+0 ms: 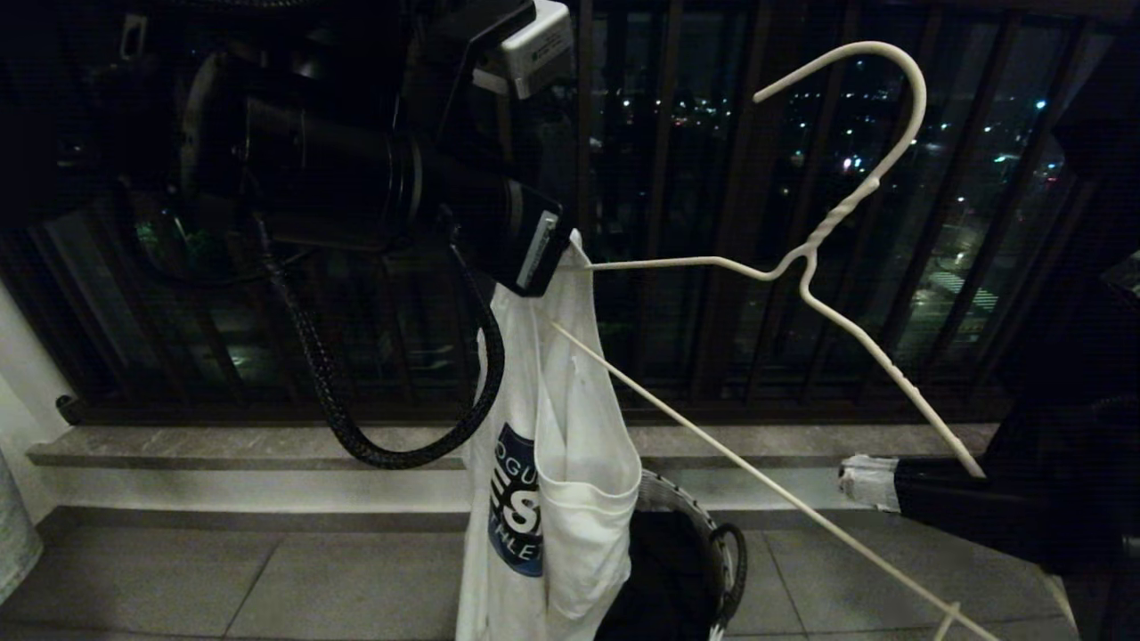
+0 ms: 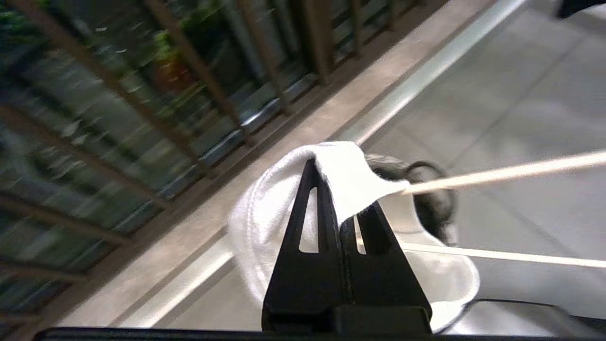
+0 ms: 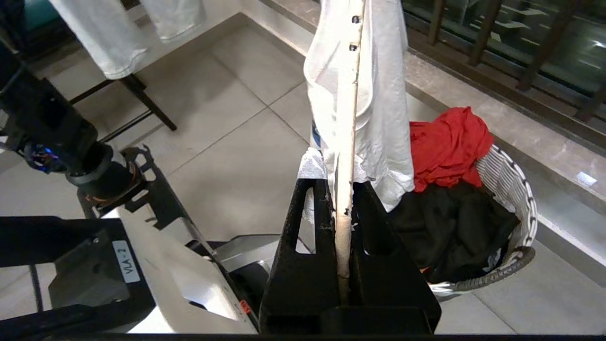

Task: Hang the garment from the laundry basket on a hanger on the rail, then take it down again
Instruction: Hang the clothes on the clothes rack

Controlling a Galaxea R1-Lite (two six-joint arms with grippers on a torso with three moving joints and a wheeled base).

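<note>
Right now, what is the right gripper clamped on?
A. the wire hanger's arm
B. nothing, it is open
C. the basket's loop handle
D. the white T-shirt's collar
A: in the right wrist view the right gripper is shut on the off-white wire hanger, while the left gripper pinches the white T-shirt.

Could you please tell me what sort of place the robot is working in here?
Probably a home balcony or laundry area at night: dark railing bars with city lights beyond, a tiled floor, and a laundry basket of clothes by the sill.
</note>
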